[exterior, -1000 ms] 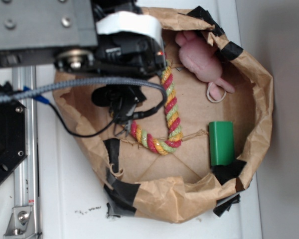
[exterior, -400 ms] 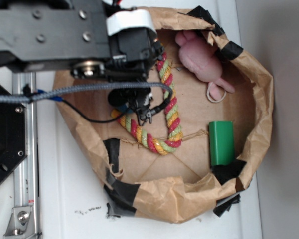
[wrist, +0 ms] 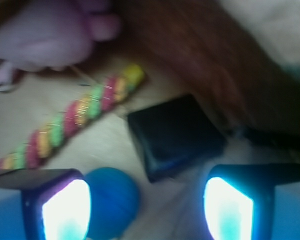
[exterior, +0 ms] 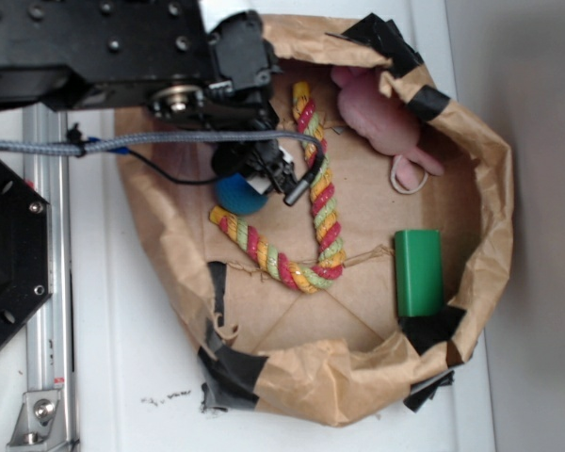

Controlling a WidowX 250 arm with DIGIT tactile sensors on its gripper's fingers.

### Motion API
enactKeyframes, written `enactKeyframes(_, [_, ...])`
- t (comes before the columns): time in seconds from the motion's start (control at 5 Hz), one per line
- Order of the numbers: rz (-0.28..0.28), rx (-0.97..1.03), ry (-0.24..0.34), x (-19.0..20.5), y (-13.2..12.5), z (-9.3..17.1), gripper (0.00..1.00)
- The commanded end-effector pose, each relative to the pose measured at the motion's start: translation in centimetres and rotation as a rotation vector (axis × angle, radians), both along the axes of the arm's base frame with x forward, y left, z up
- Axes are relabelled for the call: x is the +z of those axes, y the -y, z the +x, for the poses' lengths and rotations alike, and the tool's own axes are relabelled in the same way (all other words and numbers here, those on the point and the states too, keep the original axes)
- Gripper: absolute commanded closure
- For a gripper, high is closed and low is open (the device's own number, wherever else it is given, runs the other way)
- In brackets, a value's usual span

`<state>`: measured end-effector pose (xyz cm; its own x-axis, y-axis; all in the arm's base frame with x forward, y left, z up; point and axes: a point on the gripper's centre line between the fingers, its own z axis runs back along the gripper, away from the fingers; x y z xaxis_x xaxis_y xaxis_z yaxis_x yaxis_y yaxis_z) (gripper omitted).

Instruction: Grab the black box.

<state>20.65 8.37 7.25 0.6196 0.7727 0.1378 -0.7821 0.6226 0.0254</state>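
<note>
Between the two spread pincer fingers in the wrist view, slightly ahead, the black box [wrist: 176, 136] is seen lying on brown paper. A blue ball [wrist: 112, 201] sits at its 7 o'clock. The pincer [wrist: 147, 210] is wide open, empty, hovering above.

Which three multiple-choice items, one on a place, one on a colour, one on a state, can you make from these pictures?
1. In the wrist view, the black box lies
A. between and ahead of the fingers
B. on the plush toy
C. outside the bag

2. The ball is
A. red
B. blue
C. white

3. The hand is
A. shut on the box
B. shut on the rope
C. open, holding nothing

Answers: 1 A, the box sits beyond the gap. 2 B, it shows blue in both views. 3 C, the fingers stand apart with nothing between them.
</note>
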Motion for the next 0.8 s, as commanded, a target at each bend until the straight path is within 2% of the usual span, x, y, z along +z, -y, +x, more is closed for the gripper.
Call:
enactKeyframes(0.0, [-0.049,0.286,0.010,1.9,-2.8,-4.8,0.00])
enactKeyframes(0.2, [0.017,0.167,0.005,1.7,-3.4,-5.2,0.00])
enactKeyframes(0.4, [0.043,0.009,0.016,-0.7,-4.4,-1.0,0.00])
enactKeyframes(0.6, [0.065,-0.075,0.023,0.2,-5.8,-0.4,0.00])
